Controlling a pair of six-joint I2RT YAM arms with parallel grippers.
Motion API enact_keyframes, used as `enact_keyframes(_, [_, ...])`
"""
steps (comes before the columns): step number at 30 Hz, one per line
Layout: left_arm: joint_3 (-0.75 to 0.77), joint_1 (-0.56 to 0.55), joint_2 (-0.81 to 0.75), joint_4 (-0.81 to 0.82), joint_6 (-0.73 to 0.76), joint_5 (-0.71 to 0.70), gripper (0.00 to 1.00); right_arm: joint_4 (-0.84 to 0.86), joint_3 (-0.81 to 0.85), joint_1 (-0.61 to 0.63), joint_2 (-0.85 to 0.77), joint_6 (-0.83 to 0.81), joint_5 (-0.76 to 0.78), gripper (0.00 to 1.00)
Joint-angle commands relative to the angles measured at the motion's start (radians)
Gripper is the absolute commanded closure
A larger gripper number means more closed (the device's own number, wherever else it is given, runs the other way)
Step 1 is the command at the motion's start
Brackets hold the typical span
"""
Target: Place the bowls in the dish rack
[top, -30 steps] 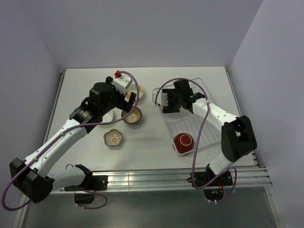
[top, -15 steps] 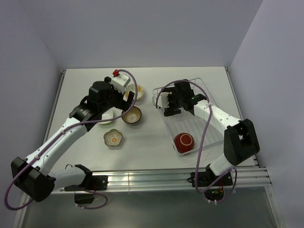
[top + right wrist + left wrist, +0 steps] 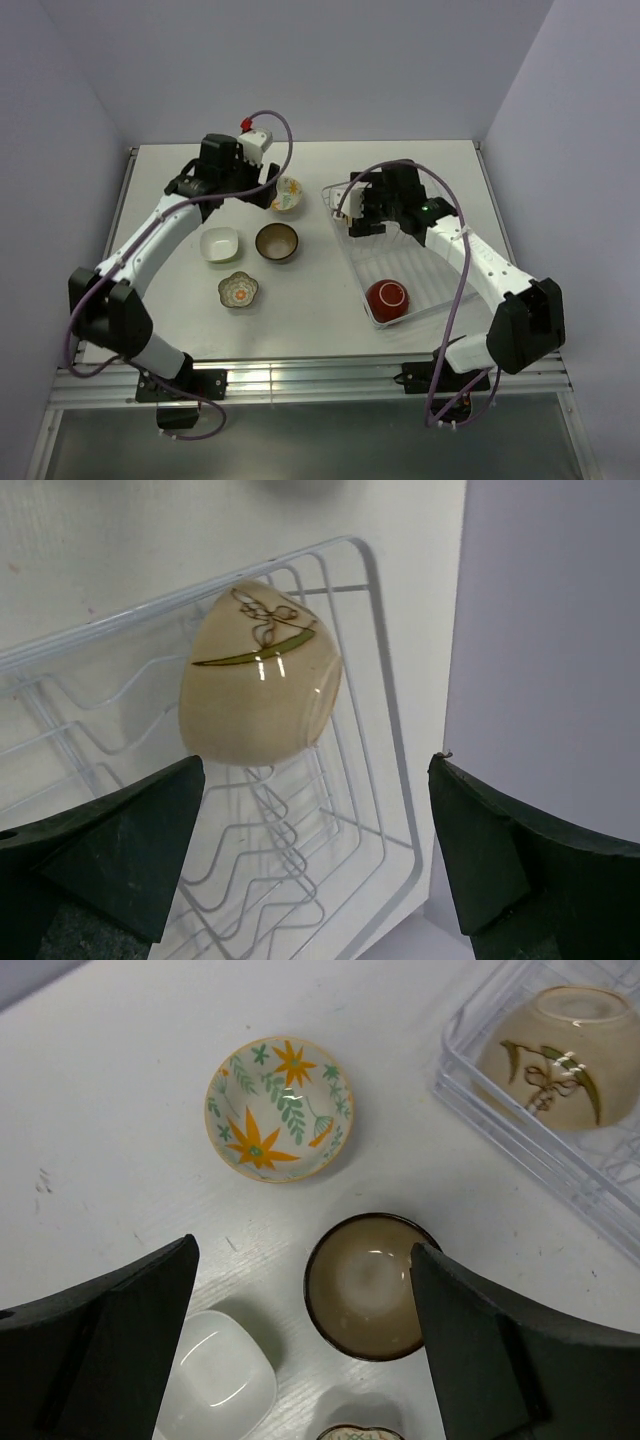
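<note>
Barely visible flower-shaped bowl point(image 3: 352, 1433), cut off at bottom edge; dish rack point(image 3: 520, 1150) cropped.

The dish rack point(image 3: 432, 272) sits on the right of the table point(image 3: 320, 305), with a far-end bowl point(image 3: 255, 675) and a near-end bowl point(image 3: 388, 296) inside it. Left of the rack, on the table, lie the farthest bowl point(image 3: 287, 193), the middle bowl point(image 3: 277, 242) with the leftmost bowl point(image 3: 219, 244) beside it, and the nearest bowl point(image 3: 240, 290).

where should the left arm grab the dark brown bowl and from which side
Take the dark brown bowl by its rim, coming straight down from above, one finger inside and one outside. It sits upright on the table, mouth up, with a thin rim and a rounded wall, and stands apart from the white squarish bowl. The open left gripper hangs above it.
</note>
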Motion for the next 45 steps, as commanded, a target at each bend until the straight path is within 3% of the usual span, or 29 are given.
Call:
enact_keyframes(1, [0.126, 0.082, 0.124, -0.074, -0.065, 0.085, 0.08, -0.009, 0.088, -0.037, -0.050, 0.140, -0.031, 0.00])
enact_keyframes(5, [0.221, 0.162, 0.257, -0.092, -0.159, 0.144, 0.08, -0.048, 0.175, -0.108, -0.031, 0.307, -0.054, 0.00])
enact_keyframes(12, [0.309, 0.181, 0.429, -0.062, -0.254, 0.164, 0.05, -0.167, 0.310, -0.244, 0.001, 0.713, -0.142, 0.00])
enact_keyframes(18, [0.310, 0.187, 0.501, 0.013, -0.337, 0.194, 0.12, -0.201, 0.268, -0.323, -0.040, 0.930, -0.215, 0.00])
enact_keyframes(23, [0.329, 0.187, 0.570, 0.016, -0.374, 0.144, 0.22, -0.198, 0.206, -0.352, -0.092, 1.021, -0.241, 0.00])
enact_keyframes(34, [0.344, 0.187, 0.669, 0.044, -0.423, 0.138, 0.31, -0.213, 0.188, -0.378, -0.112, 1.099, -0.270, 0.00])
enact_keyframes(40, [0.361, 0.187, 0.709, 0.075, -0.457, 0.171, 0.44, -0.230, 0.200, -0.384, -0.096, 1.147, -0.297, 0.00])
enact_keyframes(45, [0.381, 0.187, 0.732, 0.075, -0.460, 0.182, 0.72, -0.241, 0.225, -0.398, -0.082, 1.193, -0.336, 0.00])
